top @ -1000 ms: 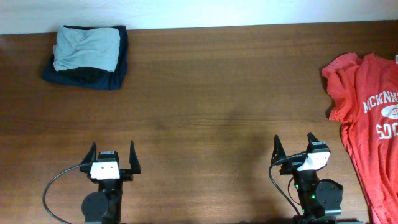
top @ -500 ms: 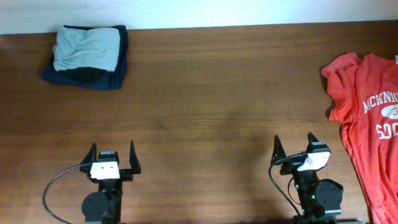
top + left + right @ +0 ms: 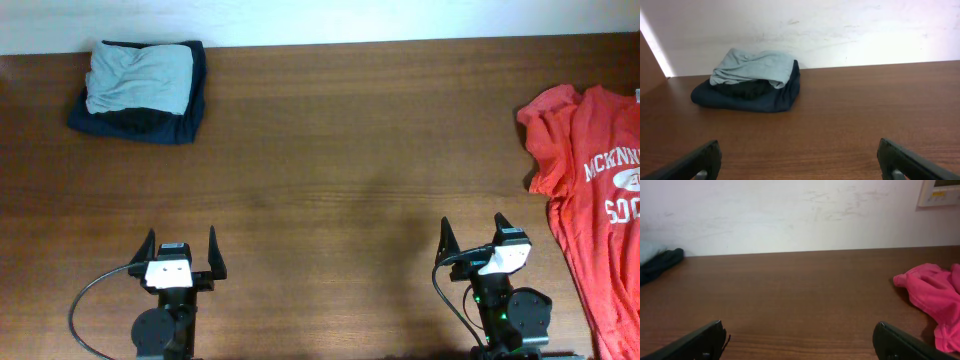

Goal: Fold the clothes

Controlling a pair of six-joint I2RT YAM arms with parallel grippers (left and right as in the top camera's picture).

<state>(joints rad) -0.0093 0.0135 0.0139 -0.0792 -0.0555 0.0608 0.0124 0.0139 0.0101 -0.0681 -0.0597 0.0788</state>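
An orange-red T-shirt (image 3: 590, 190) with white chest lettering lies spread at the table's right edge, lettering up, partly cut off by the frame. Its sleeve shows at the right of the right wrist view (image 3: 935, 297). My right gripper (image 3: 473, 235) is open and empty near the front edge, left of the shirt; its fingers frame bare wood in the right wrist view (image 3: 800, 342). My left gripper (image 3: 181, 245) is open and empty at the front left, also over bare wood in the left wrist view (image 3: 800, 162).
A folded pile of a light grey garment on dark navy ones (image 3: 140, 88) sits at the far left corner, also in the left wrist view (image 3: 750, 82). A white wall runs behind the wooden table (image 3: 350, 160).
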